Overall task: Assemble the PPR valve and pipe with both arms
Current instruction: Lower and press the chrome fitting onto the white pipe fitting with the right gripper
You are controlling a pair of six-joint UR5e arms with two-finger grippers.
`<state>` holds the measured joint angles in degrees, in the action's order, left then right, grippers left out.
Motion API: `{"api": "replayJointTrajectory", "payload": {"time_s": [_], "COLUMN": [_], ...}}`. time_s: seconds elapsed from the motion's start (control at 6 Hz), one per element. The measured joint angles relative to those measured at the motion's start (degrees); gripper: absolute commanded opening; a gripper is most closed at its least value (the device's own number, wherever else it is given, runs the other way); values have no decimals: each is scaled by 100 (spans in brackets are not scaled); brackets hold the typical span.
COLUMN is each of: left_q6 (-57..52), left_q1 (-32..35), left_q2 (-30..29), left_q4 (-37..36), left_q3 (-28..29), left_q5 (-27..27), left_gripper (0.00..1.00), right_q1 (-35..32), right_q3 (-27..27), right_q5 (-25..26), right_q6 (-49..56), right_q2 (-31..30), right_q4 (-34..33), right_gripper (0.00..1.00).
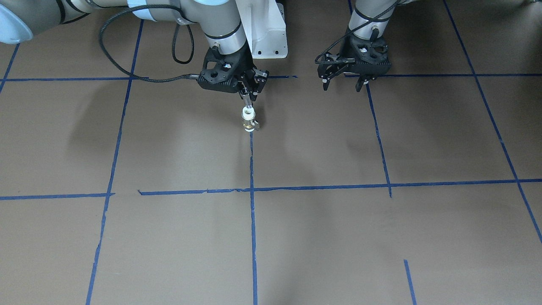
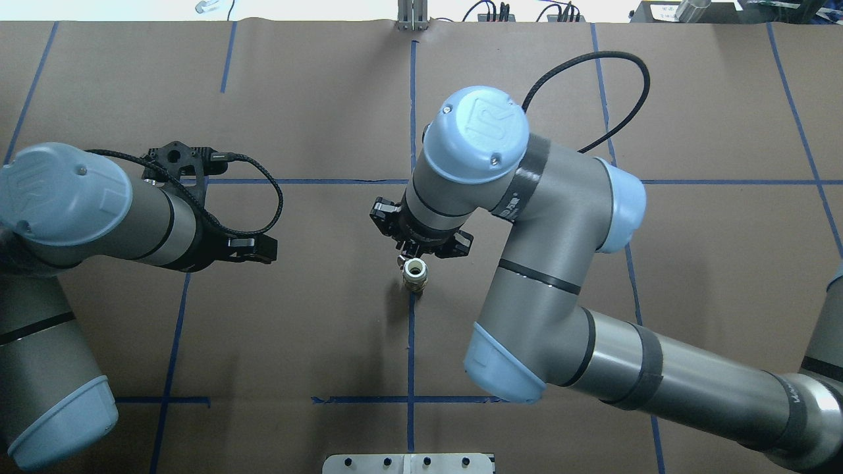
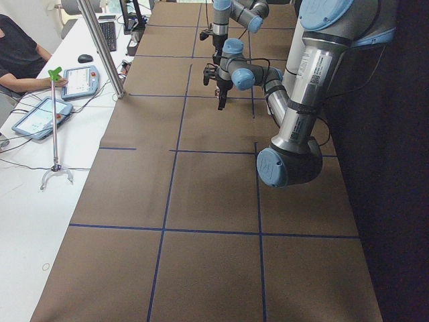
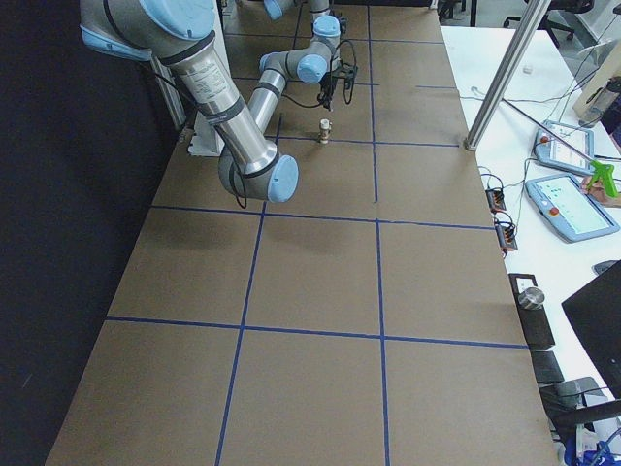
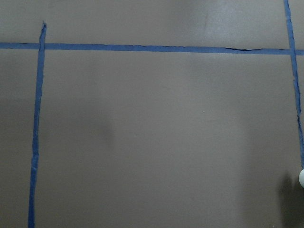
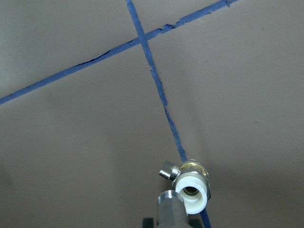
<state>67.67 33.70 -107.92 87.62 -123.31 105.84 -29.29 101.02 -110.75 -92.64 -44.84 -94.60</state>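
The PPR valve [image 1: 249,119] stands upright on the blue centre tape line, white open end up, brass middle, small silver handle [image 6: 168,171] at its side. It also shows in the overhead view [image 2: 415,272] and the right wrist view [image 6: 192,189]. My right gripper [image 1: 248,97] is shut on the silver pipe [image 1: 246,101], held upright just above and slightly beside the valve's top opening; the pipe [image 6: 171,210] is not inside the valve. My left gripper [image 1: 342,84] is open and empty, hovering well off to the side of the valve.
The white pedestal [image 1: 269,34] stands behind the right gripper. Brown paper with a blue tape grid covers the table [image 2: 296,316]. A metal post [image 4: 505,78] and an operators' desk with tablets [image 4: 568,199] lie beyond the edge opposite the pedestal.
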Motion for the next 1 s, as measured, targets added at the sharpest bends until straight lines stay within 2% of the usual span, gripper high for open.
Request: {"api": "replayJointTrajectory", "payload": {"time_s": [0.33,1.0], "left_q6": [0,9], "left_q1": [4,-4], "left_q2": [7,8], "left_q4": [0,1], "left_q3": [-43,-52], "left_q5": [5,5], "left_gripper": [95,95], "right_q1": [120,178], "right_q3": [-262,-313], "right_q5": [98,95], "right_q6": [-120,-149], "right_q2": [46,2], "right_q4": [-5,-44], "right_gripper": [2,2]}}
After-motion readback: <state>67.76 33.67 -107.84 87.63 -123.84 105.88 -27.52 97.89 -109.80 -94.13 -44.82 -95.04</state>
